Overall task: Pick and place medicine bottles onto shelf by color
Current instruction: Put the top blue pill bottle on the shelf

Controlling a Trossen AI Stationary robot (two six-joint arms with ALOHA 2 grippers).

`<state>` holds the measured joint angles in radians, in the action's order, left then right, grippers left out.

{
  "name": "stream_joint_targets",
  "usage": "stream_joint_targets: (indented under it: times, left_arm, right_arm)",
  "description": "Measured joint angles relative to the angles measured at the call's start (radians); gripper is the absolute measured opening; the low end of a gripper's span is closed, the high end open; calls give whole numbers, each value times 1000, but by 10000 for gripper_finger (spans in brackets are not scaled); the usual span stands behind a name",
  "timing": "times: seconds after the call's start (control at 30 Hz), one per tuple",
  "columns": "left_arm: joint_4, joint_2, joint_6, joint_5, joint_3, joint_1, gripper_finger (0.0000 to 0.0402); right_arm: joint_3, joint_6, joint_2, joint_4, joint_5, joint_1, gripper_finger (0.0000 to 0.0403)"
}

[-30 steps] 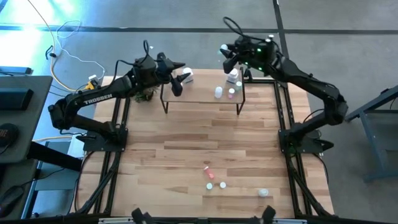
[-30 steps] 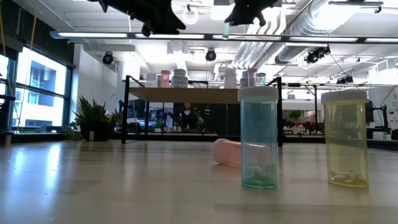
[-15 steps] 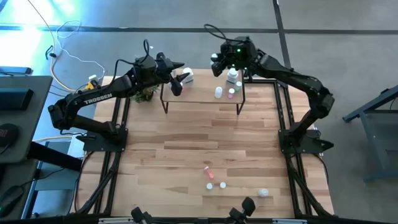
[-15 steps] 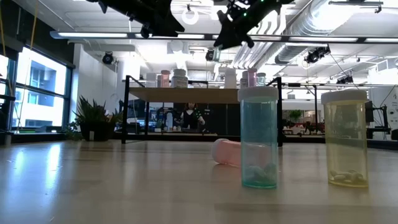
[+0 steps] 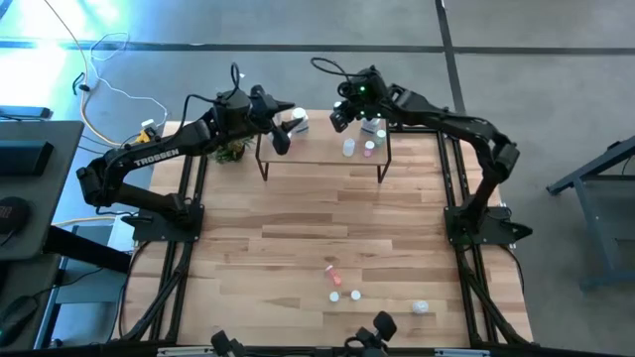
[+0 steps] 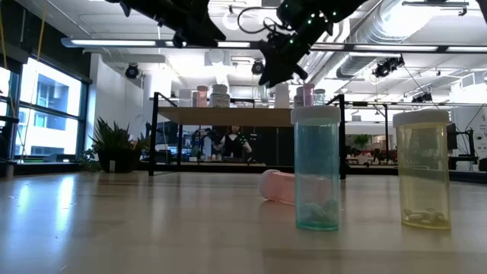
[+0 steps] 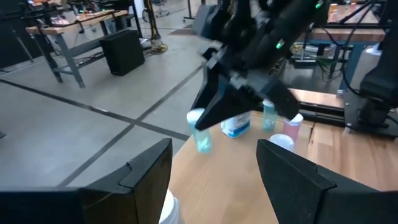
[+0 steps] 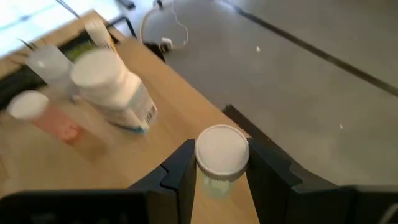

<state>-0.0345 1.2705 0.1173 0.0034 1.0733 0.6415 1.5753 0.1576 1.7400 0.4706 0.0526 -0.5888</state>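
The right pincer [image 5: 340, 115] hangs over the far edge of the shelf [image 5: 322, 151], near its middle, with its fingers [image 8: 181, 167] closed on a small green-tinted bottle with a white cap [image 8: 221, 152]; the left wrist view shows the same bottle [image 7: 200, 132] hanging below that pincer above the shelf's plank. The left pincer [image 5: 290, 121] hovers over the shelf's left end with its fingers [image 7: 146, 168] spread wide and nothing between them.

On the right part of the shelf stand a wide white jar with a blue label [image 5: 372, 123], a white-capped bottle [image 5: 348, 148] and a pink bottle [image 5: 369, 148]. At the left end a white jar [image 5: 299, 124] sits just beside the left pincer.

On the table [image 5: 298, 238], near its front edge, a pink bottle [image 5: 331, 269] lies on its side, with a green bottle [image 6: 316, 169] and a yellowish bottle [image 6: 422, 169] standing upright close by, and a white jar [image 5: 421, 307] further right. A small potted plant [image 5: 233, 151] stands on the table left of the shelf.
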Motion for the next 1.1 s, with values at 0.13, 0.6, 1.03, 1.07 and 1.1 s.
stream_joint_targets:
  times: [0.13, 0.6, 1.03, 1.07, 1.1]
  left_arm:
    - [0, 0, 0, 12, 0, 0, 225]
    - [0, 0, 25, 12, 0, -1, 225]
    - [1, 0, 25, 12, 0, 0, 225]
    - [1, 0, 25, 12, 0, 0, 225]
    - [1, 0, 25, 12, 0, 0, 225]
  right_arm:
    - [0, 0, 21, 20, 7, 0, 110]
    - [0, -27, 49, 63, 24, 7, 110]
    - [0, -53, 48, 102, 17, 10, 110]
    - [0, -53, 48, 104, 17, 10, 110]
    - [0, -53, 48, 107, 17, 9, 110]
